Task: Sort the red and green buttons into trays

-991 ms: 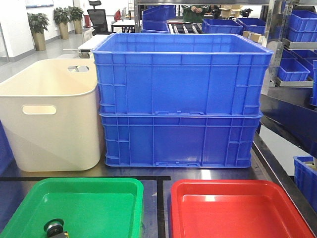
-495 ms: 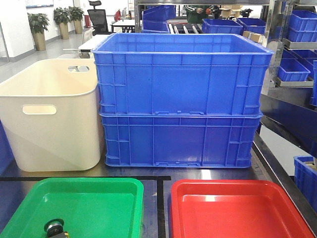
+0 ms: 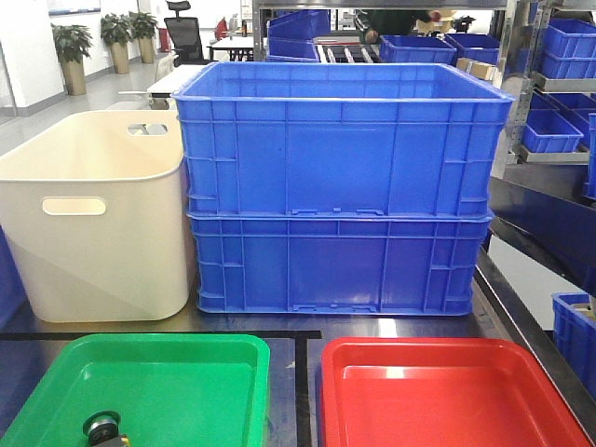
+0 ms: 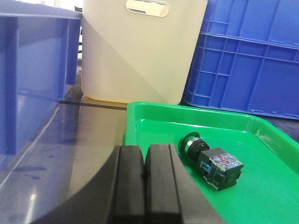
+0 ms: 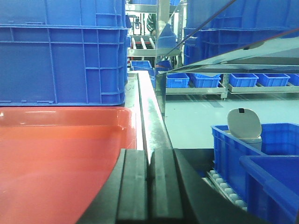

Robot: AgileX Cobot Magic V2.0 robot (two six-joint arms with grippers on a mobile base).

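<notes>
Left pincer [image 4: 145, 186]: 2 black fingers pressed flat together, nothing between them; it sits low at the near-left edge of the green tray [image 4: 140, 122].

Right pincer [image 5: 149, 186]: 2 black fingers closed against each other, empty; it sits at the near-right edge of the red tray [image 5: 60, 116].

Green button [image 4: 188, 140]: lies on its side inside the green tray, just right of and beyond the left pincer, apart from it. Dark green cap and metallic collar point toward the tray's far wall; dark body with a blue terminal block points toward the near-right. In the front view only its collar end [image 3: 101, 427] shows, at the tray's near edge.

Green tray [image 3: 233, 349]: shallow, rounded corners, on the dark reflective surface [image 4: 70, 140], left of the red tray.

Red tray [image 3: 438, 346]: same shape, just right of the green tray with a narrow gap between; nothing shows in its visible interior.

Cream tub [image 3: 93, 223]: stands beyond the green tray, slot handle facing the trays.

2 stacked blue crates [image 3: 340, 186]: beyond both trays, just right of the cream tub and close beside it.

Further blue crate [image 4: 28, 79]: left of the green tray, its edge also showing at the left border of the front view.

Red button: not seen in any view.
</notes>
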